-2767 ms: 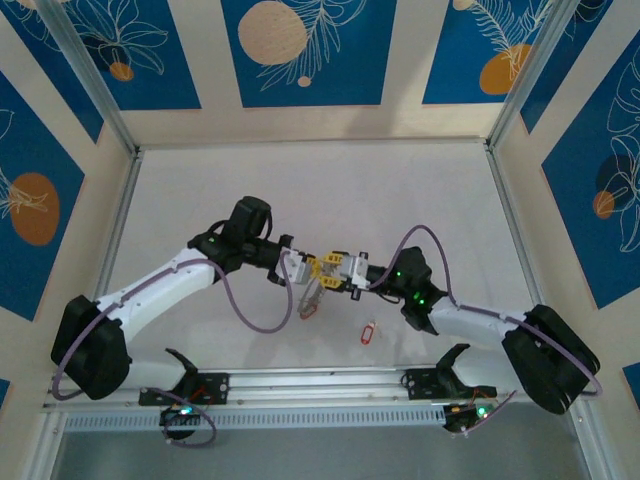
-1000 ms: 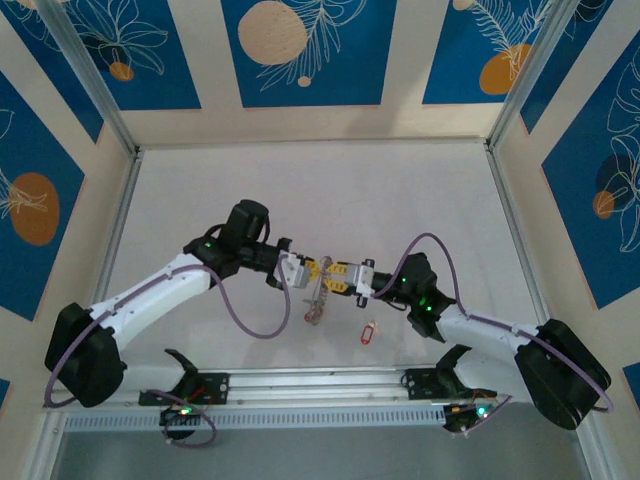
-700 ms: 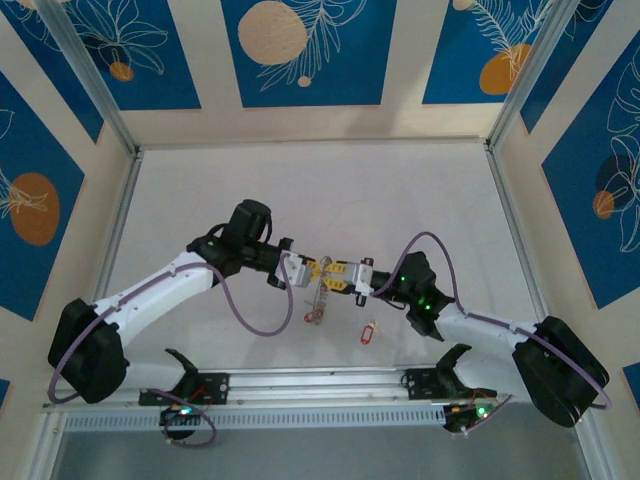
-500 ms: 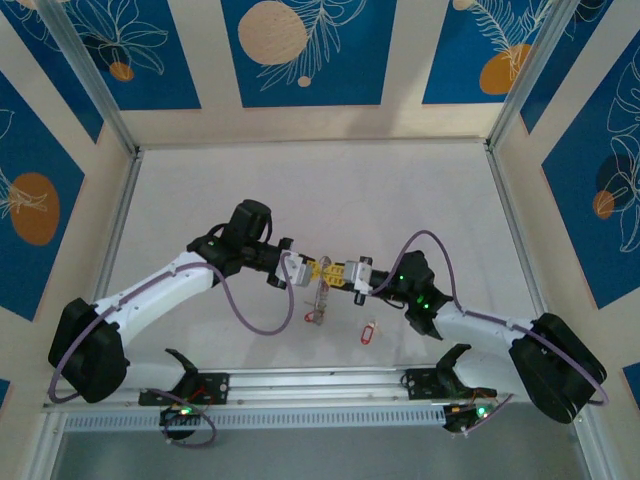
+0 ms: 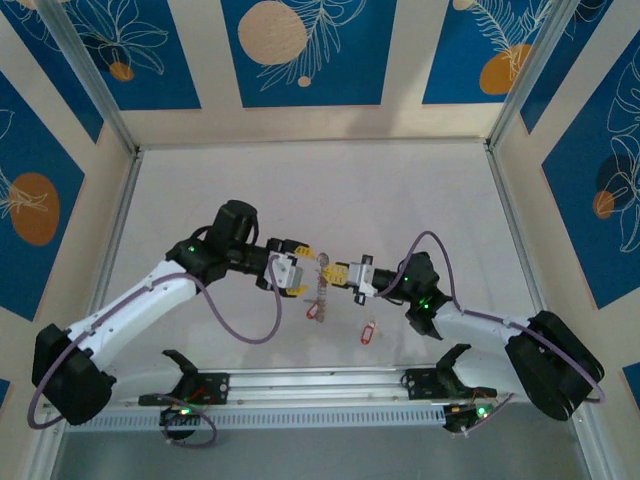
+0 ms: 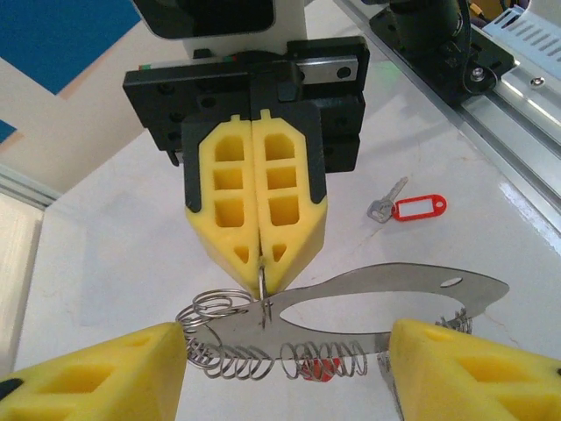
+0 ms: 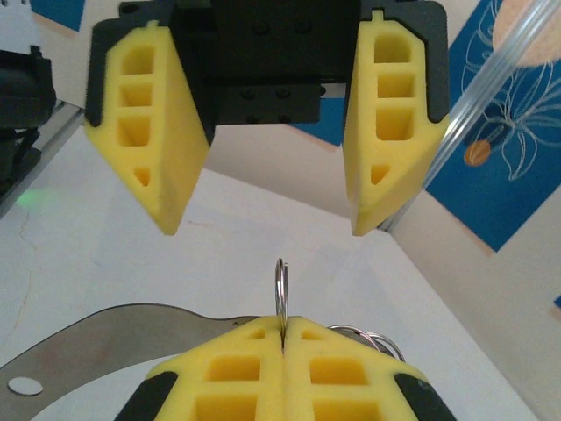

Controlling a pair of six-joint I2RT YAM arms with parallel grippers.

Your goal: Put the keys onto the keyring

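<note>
Right gripper (image 6: 265, 276) clamps the keyring (image 6: 412, 294) — left gripper (image 7: 267, 228) wide open, empty; one key (image 6: 384, 206) on table (image 5: 420, 200), unthreaded.

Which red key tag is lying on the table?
The tagged key by the right arm, alone on the table; the other red tag dangles from the keyring.

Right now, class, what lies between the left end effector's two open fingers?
The keyring, pinched by the shut right end effector, in the left wrist view.
</note>
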